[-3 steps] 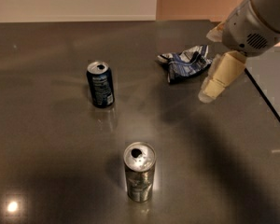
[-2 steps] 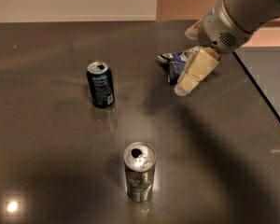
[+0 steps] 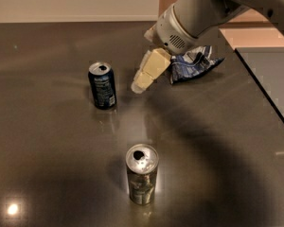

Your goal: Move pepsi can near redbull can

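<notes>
The pepsi can (image 3: 102, 85), dark blue with a silver top, stands upright on the dark table at the left of centre. The redbull can (image 3: 142, 175), silver-grey with a shiny open top, stands upright nearer the front, apart from the pepsi can. My gripper (image 3: 143, 82) hangs from the white arm that enters from the upper right. Its cream fingers point down and to the left, a short way to the right of the pepsi can and not touching it. It holds nothing.
A crumpled blue and white chip bag (image 3: 193, 63) lies behind the gripper at the upper right, partly hidden by the arm. The table's right edge (image 3: 265, 94) runs diagonally down the right side.
The arm and gripper have swung to the left, from over the chip bag to beside the pepsi can. Both cans have stayed in place.
</notes>
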### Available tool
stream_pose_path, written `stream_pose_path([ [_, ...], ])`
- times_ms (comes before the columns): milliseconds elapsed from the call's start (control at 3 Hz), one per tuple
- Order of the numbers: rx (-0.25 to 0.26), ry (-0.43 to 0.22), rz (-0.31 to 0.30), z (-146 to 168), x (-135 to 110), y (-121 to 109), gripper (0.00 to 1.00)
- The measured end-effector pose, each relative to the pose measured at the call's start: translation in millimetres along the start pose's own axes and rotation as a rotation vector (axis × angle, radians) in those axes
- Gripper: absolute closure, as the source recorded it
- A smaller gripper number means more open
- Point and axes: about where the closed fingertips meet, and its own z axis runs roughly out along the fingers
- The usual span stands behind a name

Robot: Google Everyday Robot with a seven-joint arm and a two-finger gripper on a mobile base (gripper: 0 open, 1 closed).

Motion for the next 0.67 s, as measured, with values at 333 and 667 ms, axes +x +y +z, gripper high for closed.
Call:
stream_pose_path([
  [333, -0.043, -0.037, -0.024, 35, -28, 2, 0.00],
  [667, -0.088, -0.044, -0.039, 66, -41, 8, 0.00],
])
